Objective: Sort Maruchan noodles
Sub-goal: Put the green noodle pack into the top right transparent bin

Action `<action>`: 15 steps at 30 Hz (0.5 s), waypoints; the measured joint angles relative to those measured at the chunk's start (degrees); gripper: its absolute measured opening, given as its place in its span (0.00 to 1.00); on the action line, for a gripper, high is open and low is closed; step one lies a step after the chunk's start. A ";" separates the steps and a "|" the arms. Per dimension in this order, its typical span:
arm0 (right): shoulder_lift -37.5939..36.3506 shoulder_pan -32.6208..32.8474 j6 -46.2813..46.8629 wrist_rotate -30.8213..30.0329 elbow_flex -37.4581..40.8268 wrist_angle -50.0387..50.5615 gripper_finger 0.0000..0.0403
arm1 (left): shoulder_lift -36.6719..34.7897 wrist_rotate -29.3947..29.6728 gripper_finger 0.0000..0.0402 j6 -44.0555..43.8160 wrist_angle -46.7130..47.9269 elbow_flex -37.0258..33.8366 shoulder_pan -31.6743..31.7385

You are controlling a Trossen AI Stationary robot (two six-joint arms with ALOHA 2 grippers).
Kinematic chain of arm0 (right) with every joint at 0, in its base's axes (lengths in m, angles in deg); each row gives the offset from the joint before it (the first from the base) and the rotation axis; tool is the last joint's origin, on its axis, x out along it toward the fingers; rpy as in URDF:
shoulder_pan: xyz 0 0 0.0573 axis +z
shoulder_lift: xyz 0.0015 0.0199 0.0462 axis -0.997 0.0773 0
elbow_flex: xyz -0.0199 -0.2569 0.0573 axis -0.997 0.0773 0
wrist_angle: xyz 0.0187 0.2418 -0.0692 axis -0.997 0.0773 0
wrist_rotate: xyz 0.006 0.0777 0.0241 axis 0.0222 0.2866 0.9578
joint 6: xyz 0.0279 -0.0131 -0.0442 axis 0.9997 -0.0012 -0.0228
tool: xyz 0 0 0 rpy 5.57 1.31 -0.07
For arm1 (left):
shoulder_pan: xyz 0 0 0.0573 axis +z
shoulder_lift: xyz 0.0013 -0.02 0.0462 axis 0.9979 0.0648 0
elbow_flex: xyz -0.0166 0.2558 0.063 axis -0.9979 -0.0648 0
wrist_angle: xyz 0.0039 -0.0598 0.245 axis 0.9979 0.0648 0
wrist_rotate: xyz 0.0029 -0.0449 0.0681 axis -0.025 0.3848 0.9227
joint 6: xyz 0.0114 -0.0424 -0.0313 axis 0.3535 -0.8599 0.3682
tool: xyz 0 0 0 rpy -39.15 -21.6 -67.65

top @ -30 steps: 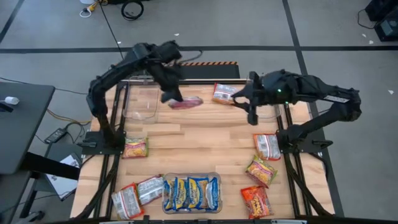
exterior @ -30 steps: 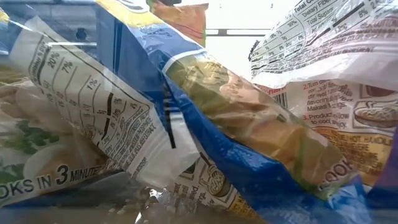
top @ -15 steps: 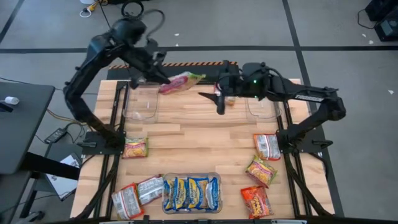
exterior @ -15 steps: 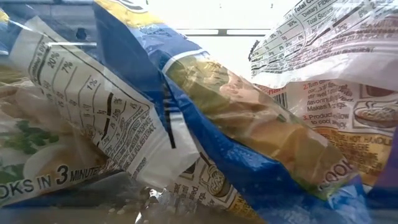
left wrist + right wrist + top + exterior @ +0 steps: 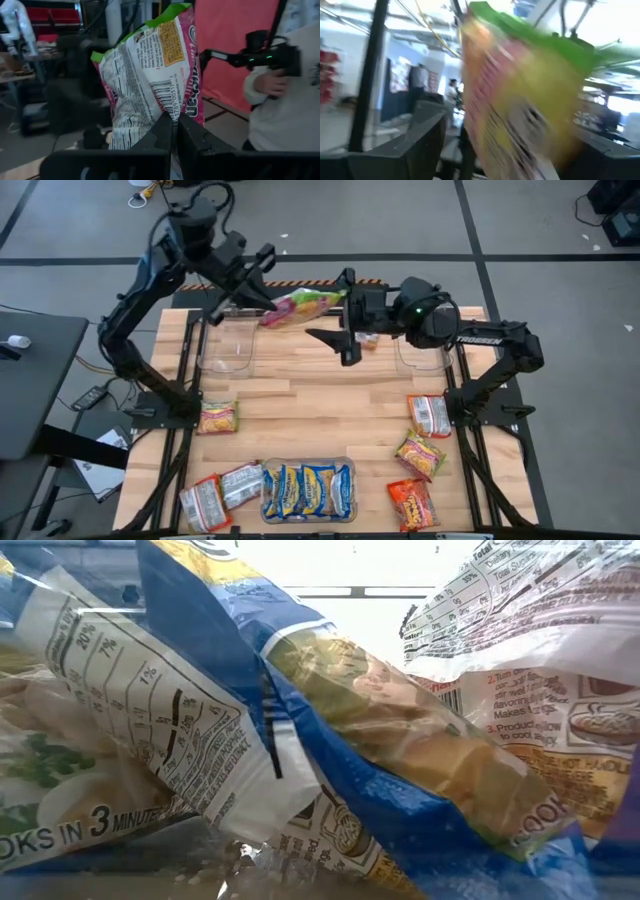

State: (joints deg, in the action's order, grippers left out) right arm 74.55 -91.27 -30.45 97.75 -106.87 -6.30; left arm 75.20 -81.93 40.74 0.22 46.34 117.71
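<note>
Wider now, right gripper (image 5: 336,330) fingers flank left gripper's (image 5: 262,308) pinched pink-green packet (image 5: 300,307)

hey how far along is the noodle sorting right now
Partly done. Several blue-and-yellow packets already sit together in the near bin. In hand: the left gripper holds a pink-and-green packet up in the air, with the open right gripper reaching toward it. Left: loose packets on both sides of the table; the far-left bin looks empty.

Low view: noodle packets (image 5: 300,740) fill the frame — table and arms hidden. Beyond the right gripper (image 5: 435,150), the green-and-pink packet (image 5: 520,100) is blurred.
</note>
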 joint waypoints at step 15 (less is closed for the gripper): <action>-0.03 0.71 2.69 2.48 0.00 -2.13 0.41 | 2.26 5.30 0.05 -2.49 -4.22 -0.04 -3.33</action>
State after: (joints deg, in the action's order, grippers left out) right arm 74.52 -90.56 -27.76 100.23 -106.87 -8.43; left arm 77.45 -76.63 38.25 -4.00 46.30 114.38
